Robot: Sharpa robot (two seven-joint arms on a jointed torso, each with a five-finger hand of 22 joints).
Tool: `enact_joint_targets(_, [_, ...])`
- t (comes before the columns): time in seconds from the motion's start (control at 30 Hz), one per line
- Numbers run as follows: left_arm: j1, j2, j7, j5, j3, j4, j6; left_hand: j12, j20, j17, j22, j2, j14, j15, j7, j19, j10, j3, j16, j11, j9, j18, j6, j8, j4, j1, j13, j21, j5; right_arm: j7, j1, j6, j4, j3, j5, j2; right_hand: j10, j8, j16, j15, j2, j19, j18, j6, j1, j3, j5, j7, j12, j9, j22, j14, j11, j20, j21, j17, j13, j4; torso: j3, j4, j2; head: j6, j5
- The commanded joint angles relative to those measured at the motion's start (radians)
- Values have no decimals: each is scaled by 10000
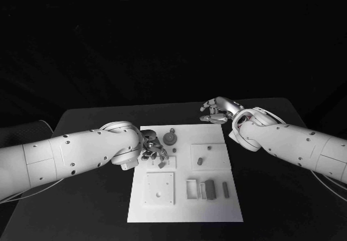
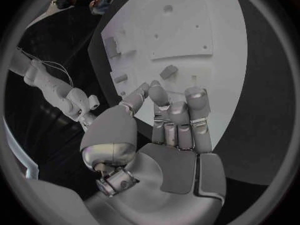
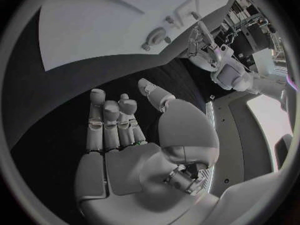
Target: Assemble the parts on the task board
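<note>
Black table (image 1: 94, 118), both robot hands empty, fingers apart.

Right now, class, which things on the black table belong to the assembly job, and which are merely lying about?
Belonging to the job:
white task board
small grey round part
small grey upright block part
silver left hand
silver right hand

Lying about:
nothing loose that I can tell; the rest is the black table itself.

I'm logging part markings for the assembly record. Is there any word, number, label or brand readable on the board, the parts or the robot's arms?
None: no readable text on the white task board, the small grey parts, or the white arms.
</note>
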Motion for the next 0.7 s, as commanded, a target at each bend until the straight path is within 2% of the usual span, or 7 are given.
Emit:
enact_joint_targets(0.03, [10,-105,349,-175,81,103,-419,-25,-32,-70,34,-151,-247,88,133,-228,-274,16,-124,82,-18,278,-279,-111,75,33,24,-137,-59,65,-23,58,23,4,-4,-5,-65,33,24,-87,15,-58,137,-34,18,-6,67,70,38,-11,74,3,-11,21,-48,-9,-10,78,-3,9,-3,13,-16])
enact_joint_targets(0.3, [139,-371,1046,-483,136,521,-656,-483,223,-419,-170,-363,-1283,622,675,-1273,-1500,109,-712,619,-222,93,-1490,-740,91,195,-127,-860,-58,60,-44,79,-37,4,-3,-13,-65,30,25,-86,15,-57,137,-40,12,-9,70,72,40,-14,74,4,-9,21,-48,-10,-12,85,-17,26,-2,3,-14])
enact_joint_targets(0.4, [168,-448,1258,-810,124,654,-917,-985,506,-713,-389,-530,-1915,950,990,-1867,-2170,214,-1244,943,-306,1,-2075,-1022,-83,469,-368,-1365,-19,56,-53,83,-56,4,-3,-14,-65,30,25,-86,13,-57,137,-41,12,-10,70,72,41,-14,74,4,-9,21,-48,-11,-13,85,-16,26,-8,-24,-2])
enact_joint_targets(0.5, [174,-573,1352,-903,60,785,-1171,-1397,778,-958,-595,-769,-2324,1224,1255,-2232,-2587,371,-1647,1202,-433,-15,-2525,-1255,-287,888,-582,-1756,75,51,-56,87,-57,3,-3,-28,-65,30,26,-86,10,-57,137,-41,12,-11,71,72,41,-15,74,4,-9,21,-48,-11,-14,84,-9,23,-12,-35,1])
enact_joint_targets(0.53, [174,-665,1349,-1144,14,874,-1291,-1443,839,-1003,-642,-785,-2334,1273,1295,-2230,-2577,430,-1680,1251,-473,11,-2592,-1289,-330,1085,-614,-1818,82,50,-57,90,-60,3,-3,-27,-65,30,26,-86,8,-57,137,-42,12,-11,71,72,42,-15,75,4,-9,21,-48,-11,-14,84,-4,20,-14,-98,49])
enact_joint_targets(0.63, [175,-869,1227,-1506,-188,1074,-1381,-1485,890,-1048,-679,-876,-2317,1320,1345,-2187,-2548,466,-1691,1296,-563,45,-2735,-1373,-344,1279,-645,-1857,26,46,-60,91,-64,3,-1,-46,-66,30,26,-86,5,-58,137,-42,11,-13,71,72,42,-16,75,4,-9,21,-48,-11,-14,84,-1,26,-17,-89,78])
enact_joint_targets(0.7, [176,-964,1135,-1824,-288,1182,-1251,-1506,920,-1072,-700,-992,-2302,1343,1371,-2161,-2523,443,-1690,1313,-627,61,-2782,-1408,-218,1228,-662,-1882,-168,45,-61,93,-64,3,0,-53,-66,30,26,-86,3,-58,137,-43,10,-14,70,73,42,-16,75,4,-8,21,-48,-11,-15,84,-6,33,-19,-131,25])
